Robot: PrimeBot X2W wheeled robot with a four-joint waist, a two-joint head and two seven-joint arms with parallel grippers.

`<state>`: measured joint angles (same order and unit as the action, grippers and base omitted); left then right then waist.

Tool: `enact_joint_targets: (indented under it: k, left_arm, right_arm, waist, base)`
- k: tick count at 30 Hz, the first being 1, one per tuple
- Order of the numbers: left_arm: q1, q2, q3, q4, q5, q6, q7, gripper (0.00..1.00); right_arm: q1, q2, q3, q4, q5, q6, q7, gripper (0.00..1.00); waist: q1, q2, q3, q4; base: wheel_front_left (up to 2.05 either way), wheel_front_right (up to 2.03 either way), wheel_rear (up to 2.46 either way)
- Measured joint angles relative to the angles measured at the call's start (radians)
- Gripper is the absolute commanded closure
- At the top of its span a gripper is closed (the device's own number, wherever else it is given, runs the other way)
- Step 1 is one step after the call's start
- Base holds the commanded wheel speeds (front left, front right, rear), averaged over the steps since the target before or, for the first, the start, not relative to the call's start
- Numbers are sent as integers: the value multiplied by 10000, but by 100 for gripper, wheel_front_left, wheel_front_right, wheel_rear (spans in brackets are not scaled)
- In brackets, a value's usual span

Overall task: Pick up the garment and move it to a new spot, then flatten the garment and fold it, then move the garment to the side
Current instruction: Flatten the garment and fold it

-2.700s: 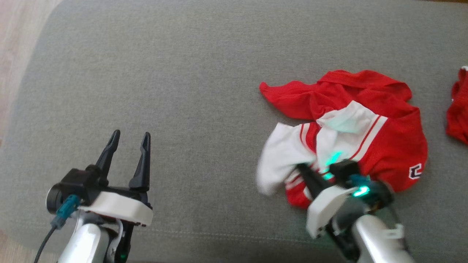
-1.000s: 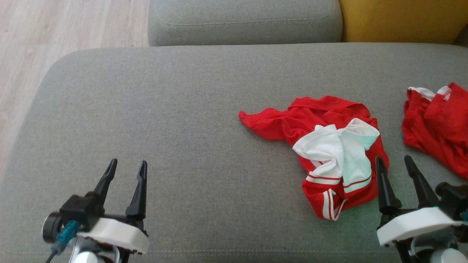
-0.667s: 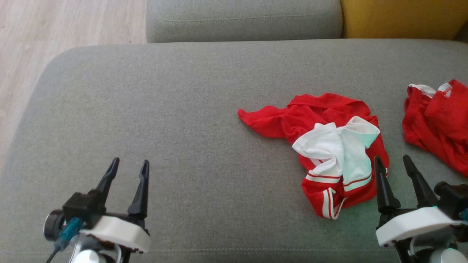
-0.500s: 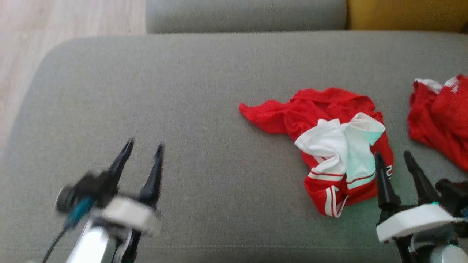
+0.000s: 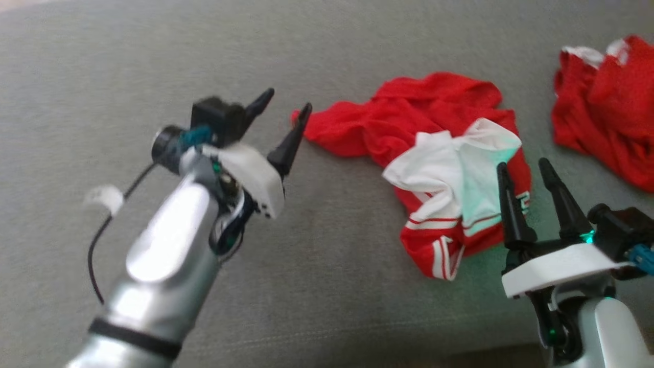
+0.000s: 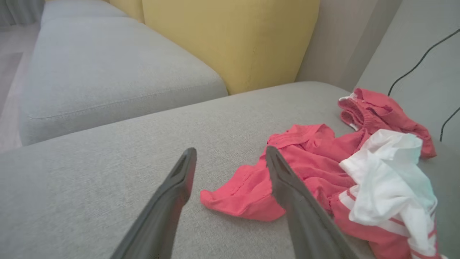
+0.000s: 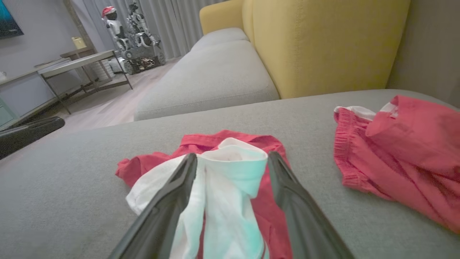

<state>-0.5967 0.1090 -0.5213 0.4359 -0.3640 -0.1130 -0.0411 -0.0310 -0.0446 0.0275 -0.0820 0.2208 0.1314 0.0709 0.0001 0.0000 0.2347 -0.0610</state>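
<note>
On sofa [image 5: 102,61], two garments [image 5: 409,117] [image 5: 613,102]

Head view: you lose part of the second crumpled red fabric garment [image 5: 603,102] past the right picture edge; left dark two-fingered gripper [image 5: 289,99] blurred.

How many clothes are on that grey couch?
2. A crumpled red-and-white garment lies on the grey cushion; a second red garment lies to its right, partly cut off in the head view.
</note>
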Motion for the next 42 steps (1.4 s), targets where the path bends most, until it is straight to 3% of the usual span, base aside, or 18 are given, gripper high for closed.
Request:
enact_joint_targets:
  k: [10,15,16,17,21,27,36,42]
  left_arm:
    - [-2069,-222,-715,4341,-353,-113,779,0]
    - [-2608,-366,-1099,5415,-631,-153,1348,3]
    - [-2724,-389,-1235,5530,-667,-176,1467,56]
    - [-2785,-401,-1371,5605,-734,-176,1509,100]
    - [-2797,-476,-1766,5799,-965,-184,1337,100]
    - [-2807,-378,-1503,6307,-1231,-96,518,100]
    - [-2027,884,-757,6312,-1875,-52,-790,100]
    - [-683,1434,-61,5438,-2564,359,-1570,100]
  right_arm:
    - [-253,0,364,443,347,0,-447,0]
    - [-254,0,311,617,389,0,-546,0]
    - [-255,0,313,642,391,0,-548,0]
    - [-255,0,314,662,412,0,-550,0]
    - [-256,0,330,719,522,0,-627,0]
    - [-249,0,178,731,523,0,-621,0]
    - [-242,0,-25,717,523,0,-531,0]
    - [-216,0,-148,713,520,0,-397,0]
  waist:
    - [2,0,825,-1131]
    - [0,0,899,-1300]
    - [0,0,875,-1302]
    - [0,0,848,-1305]
    - [0,0,742,-1296]
    - [0,0,721,-1004]
    - [0,0,691,-349]
    - [0,0,622,133]
  base:
    - [0,0,0]
    - [0,0,0]
    - [0,0,0]
    - [0,0,0]
    - [0,0,0]
    - [0,0,0]
    - [0,0,0]
    - [0,0,0]
